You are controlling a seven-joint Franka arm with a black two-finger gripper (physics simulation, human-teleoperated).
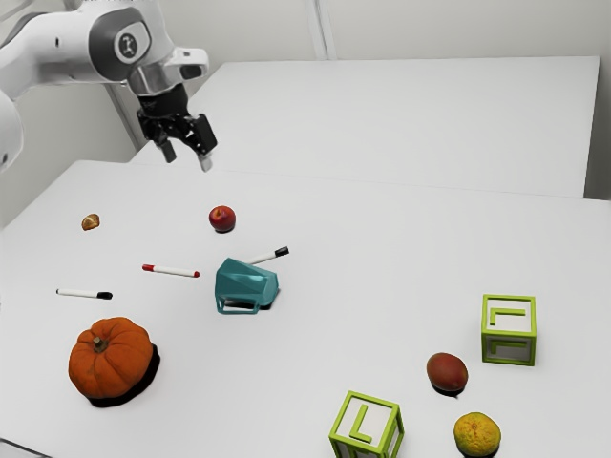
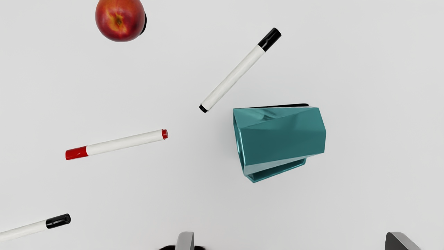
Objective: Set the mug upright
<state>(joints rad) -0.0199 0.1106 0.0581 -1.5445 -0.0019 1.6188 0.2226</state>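
the teal faceted mug [image 1: 246, 281] lies on its side on the smooth white worktop [image 1: 277, 372], its mouth turned toward the side where a white marker with a red cap [image 1: 171, 271] lies, its handle along the flank nearer the fingers [image 1: 187, 158] in the wrist view. those are spread wide, with nothing between them, and hang above the worktop, well apart from the mug. just beside the mug, not touching it, is a white marker with a black cap [image 2: 233, 79], set at a slant. a second black-capped white marker [image 1: 84, 294] lies farther off, toward the exterior view's left, near a ribbed orange pumpkin [image 1: 110, 359] with a short stem. a round red fruit [image 1: 221, 218] and a small golden-brown lump [image 1: 91, 221] lie on the arm's side of the markers. toward the exterior view's right are two green-edged white letter blocks [image 1: 509, 329], well apart from each other, with an oval reddish-brown fruit [image 1: 447, 373] and a round yellow-orange fruit [image 1: 477, 434] near them.
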